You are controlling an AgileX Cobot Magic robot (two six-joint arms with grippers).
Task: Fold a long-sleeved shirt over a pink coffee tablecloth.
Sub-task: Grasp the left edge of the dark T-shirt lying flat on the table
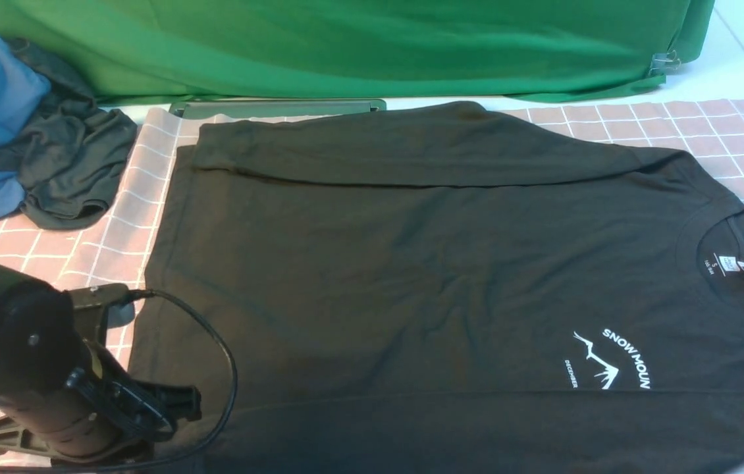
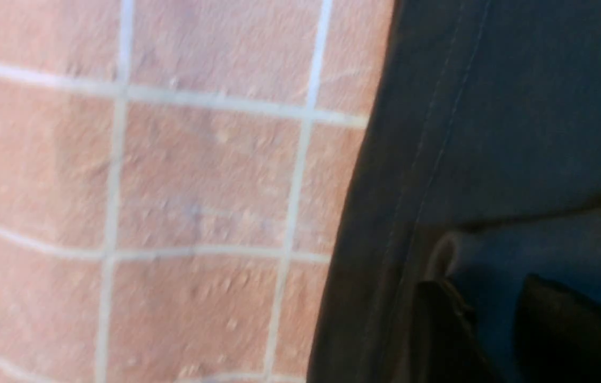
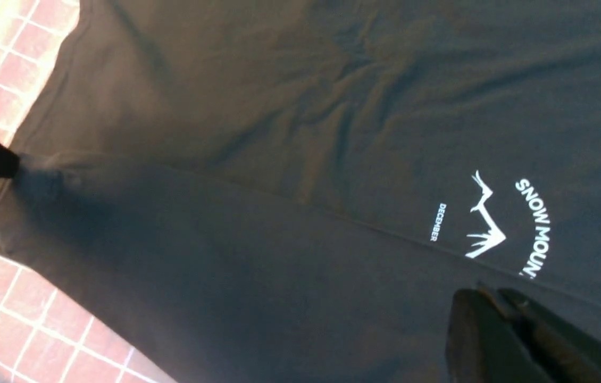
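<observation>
Black long-sleeved shirt [image 1: 411,263] lies flat, sleeves folded in; pink gridded tablecloth [image 1: 741,131] beneath.

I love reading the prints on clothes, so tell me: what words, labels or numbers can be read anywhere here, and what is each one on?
"SNOW MOUN": white arched print on the chest of the black long-sleeved shirt; the rest is hidden under a fold.
"DECEMBER.": small white word beside the mountain drawing, on the same chest.
White neck label and the marks printed below it: too small to read.
No other text shows.
</observation>
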